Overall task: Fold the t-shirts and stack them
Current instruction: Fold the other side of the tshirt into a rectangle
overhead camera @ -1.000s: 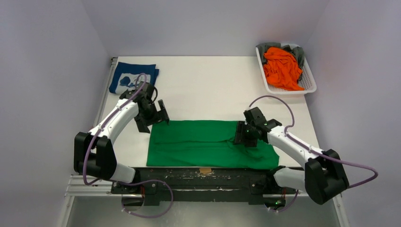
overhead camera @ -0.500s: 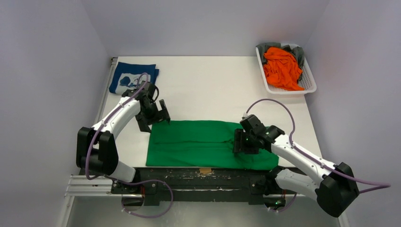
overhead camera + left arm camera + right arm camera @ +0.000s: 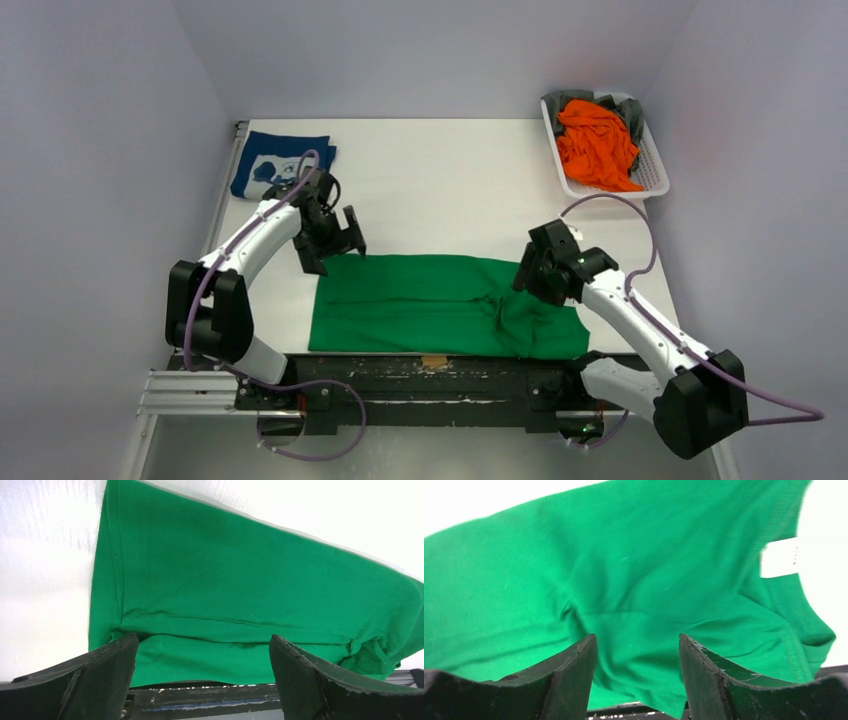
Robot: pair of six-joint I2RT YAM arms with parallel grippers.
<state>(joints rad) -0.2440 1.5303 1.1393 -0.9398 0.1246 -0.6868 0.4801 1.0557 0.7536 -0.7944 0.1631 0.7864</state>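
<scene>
The bright green t-shirt (image 3: 430, 305) lies folded into a wide band along the table's near edge, bunched near its right end (image 3: 505, 310). It fills the left wrist view (image 3: 240, 595) and the right wrist view (image 3: 634, 585), where a white label (image 3: 780, 557) shows. My left gripper (image 3: 335, 235) is open and empty just above the shirt's far left corner. My right gripper (image 3: 535, 272) is open and empty above the shirt's right part. The navy t-shirt with white print (image 3: 280, 163) lies folded at the far left. Orange (image 3: 596, 143) and grey (image 3: 628, 112) shirts lie in a basket.
A white mesh basket (image 3: 655, 180) stands at the far right corner. A black rail (image 3: 430, 372) with the arm bases runs along the near edge. White table (image 3: 440, 190) stretches between the shirts. Walls close in on both sides.
My right gripper has lifted off the green shirt and drawn back to the right, leaving a bunched wrinkle. My left gripper has shifted slightly right toward the shirt's far left corner.
</scene>
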